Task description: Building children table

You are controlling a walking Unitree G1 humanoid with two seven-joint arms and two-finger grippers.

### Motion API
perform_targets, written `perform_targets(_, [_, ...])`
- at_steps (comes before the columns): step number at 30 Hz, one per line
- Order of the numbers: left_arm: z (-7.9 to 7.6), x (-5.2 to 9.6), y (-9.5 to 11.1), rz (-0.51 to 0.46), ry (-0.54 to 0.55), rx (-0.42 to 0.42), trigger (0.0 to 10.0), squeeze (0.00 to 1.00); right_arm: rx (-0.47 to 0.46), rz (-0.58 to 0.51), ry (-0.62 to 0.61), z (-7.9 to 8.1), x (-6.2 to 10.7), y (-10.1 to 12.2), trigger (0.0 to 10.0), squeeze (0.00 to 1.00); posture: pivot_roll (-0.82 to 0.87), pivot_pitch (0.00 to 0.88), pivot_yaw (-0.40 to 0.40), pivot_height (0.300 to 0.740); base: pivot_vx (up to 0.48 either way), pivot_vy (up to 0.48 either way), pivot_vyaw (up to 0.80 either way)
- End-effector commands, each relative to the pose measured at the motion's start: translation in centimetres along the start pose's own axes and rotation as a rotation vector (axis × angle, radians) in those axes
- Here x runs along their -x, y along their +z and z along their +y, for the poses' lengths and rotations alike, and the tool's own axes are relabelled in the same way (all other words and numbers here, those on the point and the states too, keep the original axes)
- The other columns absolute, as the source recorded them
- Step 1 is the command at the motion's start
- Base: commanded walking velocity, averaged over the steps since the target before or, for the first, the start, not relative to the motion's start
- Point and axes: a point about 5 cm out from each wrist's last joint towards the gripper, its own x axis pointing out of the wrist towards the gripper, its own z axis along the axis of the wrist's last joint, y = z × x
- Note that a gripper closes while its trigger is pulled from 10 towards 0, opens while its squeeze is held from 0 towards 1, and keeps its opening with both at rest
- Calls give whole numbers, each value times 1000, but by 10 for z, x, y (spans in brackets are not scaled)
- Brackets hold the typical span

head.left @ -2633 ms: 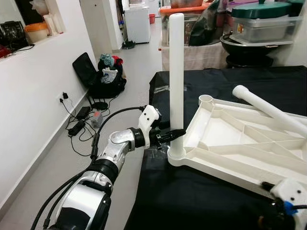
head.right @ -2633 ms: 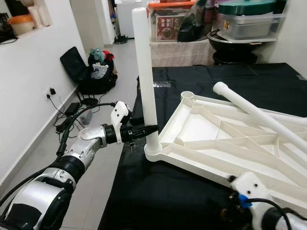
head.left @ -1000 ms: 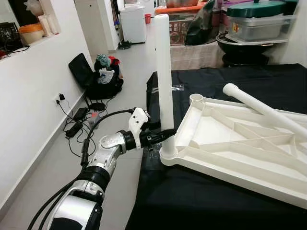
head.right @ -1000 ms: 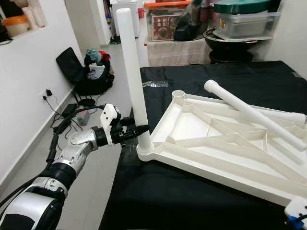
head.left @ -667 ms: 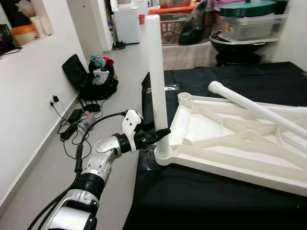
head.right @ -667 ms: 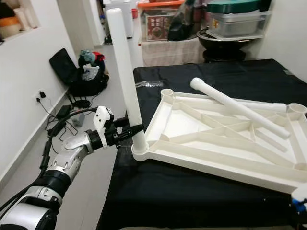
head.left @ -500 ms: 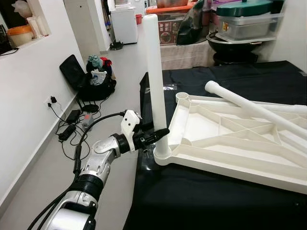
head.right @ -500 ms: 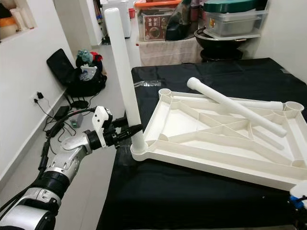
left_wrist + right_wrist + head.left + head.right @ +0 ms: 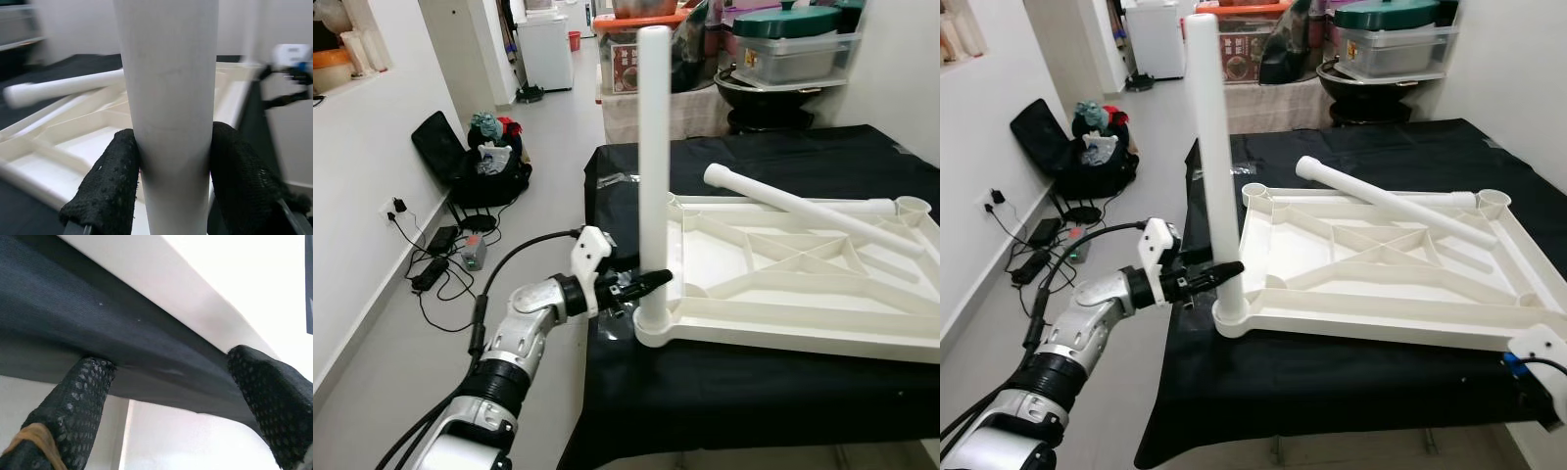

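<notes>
1. The left gripper (image 9: 656,282) pinches the upright leg (image 9: 653,147) low down, just above the near-left corner socket of the upturned tabletop (image 9: 773,294).
2. Held so low, the tall leg could tilt and jam or pop out of the socket.
3. A loose leg (image 9: 793,204) lies across the far ribs and might roll.
4. The right gripper (image 9: 171,396), fingers spread, holds nothing at the near-right cloth edge.

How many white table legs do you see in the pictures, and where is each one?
2. One upright leg stands in the near-left corner socket of the overturned tabletop, held by the left gripper. One loose leg lies across the tabletop's far side. Others may be hidden.
</notes>
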Motion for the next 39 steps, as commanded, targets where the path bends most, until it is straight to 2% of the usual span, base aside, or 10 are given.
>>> perform_targets(1, [-10, -15, 11, -40, -88, -24, 10000, 0, 25, -161, -6, 3, -4, 34, 10000, 0, -77, 0, 13, 740, 0, 0, 0])
perform_targets(11, [-17, -29, 21, -60, -149, -30, 10000, 0, 28, -159, -13, 2, -8, 35, 10000, 0, -87, 0, 25, 740, 0, 0, 0])
perform_targets(15, [-29, -37, 26, -75, -207, -27, 10000, 0, 32, -159, -1, 9, -13, 38, 10000, 0, -82, 0, 27, 740, 0, 0, 0])
perform_targets(23, [-33, -41, 27, -81, -214, -27, 10000, 0, 43, -166, 5, 14, -14, 41, 10000, 0, -82, 0, 27, 740, 0, 0, 0])
perform_targets(27, [-27, -37, 24, -64, -185, -23, 10000, 0, 27, -167, -35, 8, -11, 40, 10000, 0, -90, 0, 30, 740, 0, 0, 0])
perform_targets(31, [-27, -33, 22, -54, -178, -19, 10000, 0, -20, -163, -108, -2, -9, 39, 10000, 0, -91, 0, 28, 740, 0, 0, 0])
perform_targets(34, [-31, -31, 16, -40, -169, -7, 10000, 0, -224, -152, -224, -10, -7, 34, 10000, 0, -93, 0, 26, 740, 0, 0, 0])
perform_targets(35, [-31, -31, 16, -40, -169, -7, 10000, 0, -224, -152, -224, -10, -7, 34, 10000, 0, -93, 0, 26, 740, 0, 0, 0])
perform_targets(36, [-33, -30, 14, -38, -164, 3, 10000, 0, -303, -151, -242, -1, -7, 29, 10000, 0, -93, 0, 31, 740, 0, 0, 0])
perform_targets(39, [-33, -30, 13, -38, -162, 9, 10000, 0, -327, -148, -250, 7, -7, 26, 10000, 0, -93, 0, 32, 740, 0, 0, 0])
